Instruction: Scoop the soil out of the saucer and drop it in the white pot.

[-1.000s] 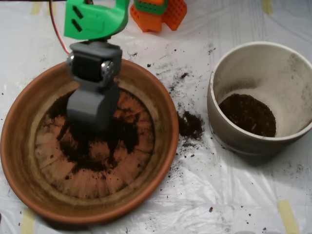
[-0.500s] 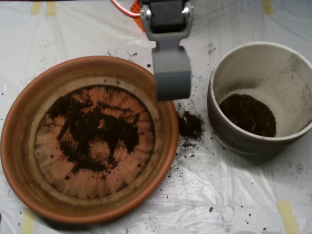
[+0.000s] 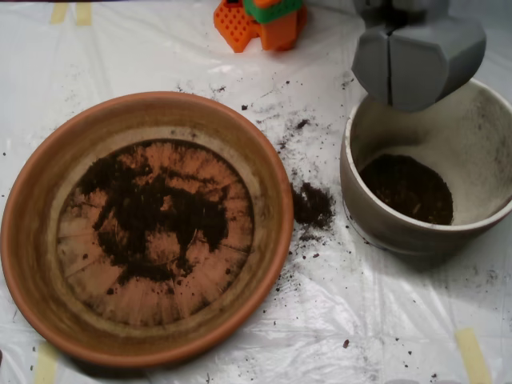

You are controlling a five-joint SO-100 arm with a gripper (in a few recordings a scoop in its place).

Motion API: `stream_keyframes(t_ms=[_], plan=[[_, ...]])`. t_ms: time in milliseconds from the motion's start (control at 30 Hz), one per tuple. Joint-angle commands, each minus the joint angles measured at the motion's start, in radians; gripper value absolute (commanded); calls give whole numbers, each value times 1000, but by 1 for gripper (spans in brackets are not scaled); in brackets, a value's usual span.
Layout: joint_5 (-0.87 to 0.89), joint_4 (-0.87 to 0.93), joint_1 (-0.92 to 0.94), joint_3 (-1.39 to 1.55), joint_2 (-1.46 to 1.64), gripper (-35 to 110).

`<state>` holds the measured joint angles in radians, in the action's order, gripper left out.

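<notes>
Within the last second the grey clamshell gripper [image 3: 418, 60] has lifted out of the terracotta saucer [image 3: 36, 200], crossed the gap, and now hangs over the far rim of the white pot [image 3: 384, 228] at the upper right. Its two shells meet along a thin dark seam, so it reads as closed, presumably around a load of soil, though the contents cannot be seen. This suggests the carry is nearly done and the release comes next. A thin, patchy layer of dark soil [image 3: 152, 212] remains on the saucer's ridged floor, so more scoops look necessary. A dark mound already sits in the bottom of the pot, and a spilled clump [image 3: 312, 204] lies on the plastic-covered bench [image 3: 264, 344] between saucer and pot, with loose crumbs scattered nearby. An orange and green robot base [image 3: 260, 20] sits at the top edge.
</notes>
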<state>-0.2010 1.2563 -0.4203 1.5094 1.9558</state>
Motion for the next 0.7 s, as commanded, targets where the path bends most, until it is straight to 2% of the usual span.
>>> stream_keyframes(t_ms=[0,67,267,533,667], plan=[[-18,64,-31,-133,-29,18],[-12,121,-31,-178,-89,28],[-5,268,-29,-337,-242,36],[26,265,-15,-344,-213,36],[74,189,20,-258,-89,34]])
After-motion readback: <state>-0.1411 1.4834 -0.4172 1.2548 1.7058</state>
